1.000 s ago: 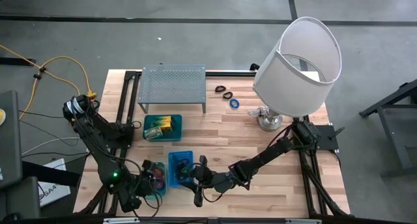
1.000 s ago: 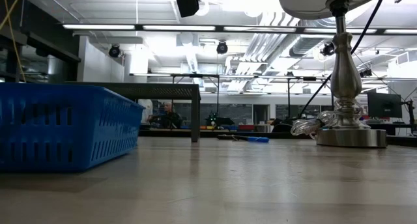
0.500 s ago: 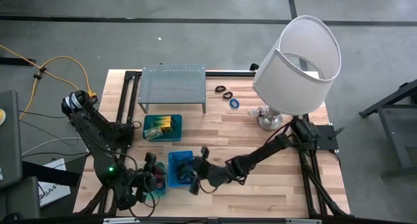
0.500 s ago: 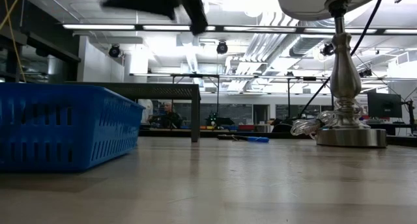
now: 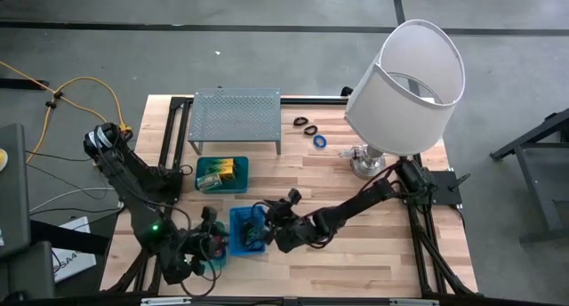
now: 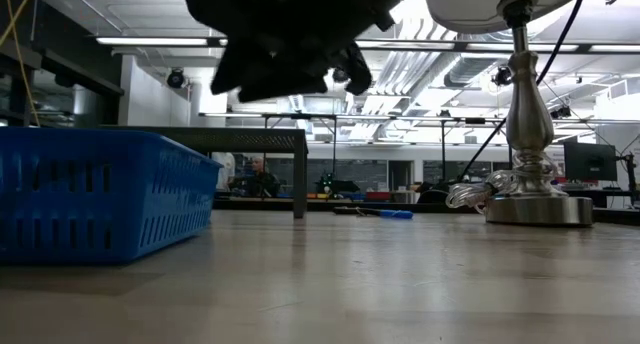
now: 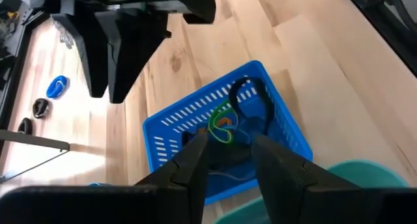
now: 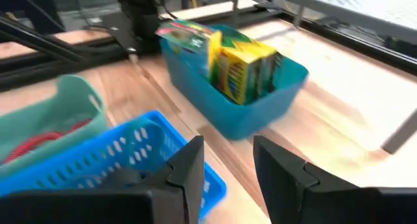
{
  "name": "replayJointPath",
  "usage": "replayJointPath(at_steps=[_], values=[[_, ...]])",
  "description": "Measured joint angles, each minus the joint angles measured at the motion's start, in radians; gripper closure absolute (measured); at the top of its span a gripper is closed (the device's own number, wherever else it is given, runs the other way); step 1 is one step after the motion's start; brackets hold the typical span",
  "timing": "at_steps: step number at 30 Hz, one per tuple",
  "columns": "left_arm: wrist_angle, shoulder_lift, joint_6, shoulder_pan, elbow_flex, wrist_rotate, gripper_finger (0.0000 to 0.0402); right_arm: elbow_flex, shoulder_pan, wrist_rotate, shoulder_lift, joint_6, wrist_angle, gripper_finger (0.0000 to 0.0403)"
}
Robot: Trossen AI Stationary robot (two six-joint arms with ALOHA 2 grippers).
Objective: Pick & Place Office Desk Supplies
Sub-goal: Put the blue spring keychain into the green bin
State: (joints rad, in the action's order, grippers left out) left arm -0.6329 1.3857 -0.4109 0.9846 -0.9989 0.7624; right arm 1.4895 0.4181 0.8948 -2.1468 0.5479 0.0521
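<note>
Both claws sit part open, empty: right claw (image 5: 264, 228) over the blue basket (image 5: 238, 219). Blue ring (image 5: 319, 140) at 12 o'clock looks light, slippery; pinch its rim.

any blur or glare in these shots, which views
Right wrist view: the teal bin and table smear with motion blur. Low view: the right gripper is a dark silhouette against bright ceiling lights. High view and left wrist view: evenly lit, the blue basket crisp.
</note>
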Motion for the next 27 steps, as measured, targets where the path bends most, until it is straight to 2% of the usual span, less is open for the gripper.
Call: replayJointPath(at_steps=[8, 13, 22, 27], values=[[0.013, 0.0, 0.0, -0.079, 0.0, -0.031, 0.0289, 0.0, 0.046, 0.025, 0.0, 0.194, -0.198, 0.0283], [0.034, 0.0, 0.031, -0.142, 0.0, -0.033, 0.0289, 0.0, 0.099, 0.068, 0.0, 0.372, -0.372, 0.0283], [0.268, 0.001, 0.258, -0.288, -0.001, -0.079, 0.0289, 0.0, 0.202, 0.108, 0.0, 0.765, -0.65, 0.0283], [0.35, 0.001, 0.291, -0.38, -0.001, -0.138, 0.0289, 0.0, 0.271, 0.142, 0.0, 0.99, -0.863, 0.0283]])
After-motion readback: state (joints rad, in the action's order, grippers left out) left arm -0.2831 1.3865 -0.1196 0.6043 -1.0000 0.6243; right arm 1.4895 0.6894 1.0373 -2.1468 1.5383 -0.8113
